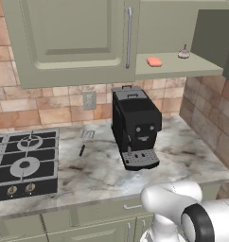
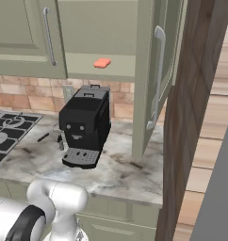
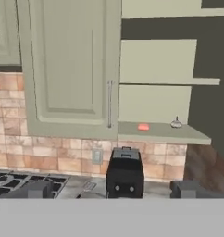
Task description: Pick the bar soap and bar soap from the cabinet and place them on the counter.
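The red soap [image 1: 154, 62] lies on the open cabinet [image 1: 182, 71] shelf, a blurry pale knob-topped item [image 1: 184, 53] at its 3 o'clock, and the gripper [image 3: 116, 190] stands apart, empty.

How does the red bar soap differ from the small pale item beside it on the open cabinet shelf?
The coral-red bar soap is low, flat and rounded; the small pale item is greyish, with a thin knob rising on top. The soap lies nearer the closed door, the pale item further right. Both rest on the bottom shelf.

Cabinet [image 1: 78, 42] right door open, shelf front clear; coffee machine [image 1: 135, 125] stands below it on counter [image 1: 192, 156]; open counter each side.
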Tool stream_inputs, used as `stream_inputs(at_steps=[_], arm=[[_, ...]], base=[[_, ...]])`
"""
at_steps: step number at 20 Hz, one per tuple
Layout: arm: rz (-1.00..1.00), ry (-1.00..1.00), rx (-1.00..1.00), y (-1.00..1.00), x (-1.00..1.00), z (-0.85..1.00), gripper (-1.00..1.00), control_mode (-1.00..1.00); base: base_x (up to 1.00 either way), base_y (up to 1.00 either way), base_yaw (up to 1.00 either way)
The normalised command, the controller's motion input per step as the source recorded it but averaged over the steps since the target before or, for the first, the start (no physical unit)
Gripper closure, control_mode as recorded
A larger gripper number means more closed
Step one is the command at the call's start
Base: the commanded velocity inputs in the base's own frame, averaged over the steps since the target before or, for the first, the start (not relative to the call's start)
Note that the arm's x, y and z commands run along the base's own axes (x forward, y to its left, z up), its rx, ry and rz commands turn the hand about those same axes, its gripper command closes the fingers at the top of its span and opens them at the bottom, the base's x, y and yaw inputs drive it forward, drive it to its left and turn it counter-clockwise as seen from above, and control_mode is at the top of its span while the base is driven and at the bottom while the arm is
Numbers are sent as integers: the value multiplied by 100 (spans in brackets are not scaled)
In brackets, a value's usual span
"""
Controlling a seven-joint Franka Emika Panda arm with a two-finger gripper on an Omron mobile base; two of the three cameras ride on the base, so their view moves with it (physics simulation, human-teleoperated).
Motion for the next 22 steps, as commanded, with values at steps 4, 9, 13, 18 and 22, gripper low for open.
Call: stream_inputs(at_steps=[4,9,13,18,22], arm=[[28,-11,0,0,46,0,-100,-100],[22,-12,0,0,25,-16,-100,-100],[22,-11,-1,0,35,-33,-100,-100],[15,-29,-1,8,16,-28,-100,-100],[7,-27,0,24,19,-12,-100,-100]], base=[[0,0,0],[0,0,0],[0,0,0],[0,0,0],[0,0,0]])
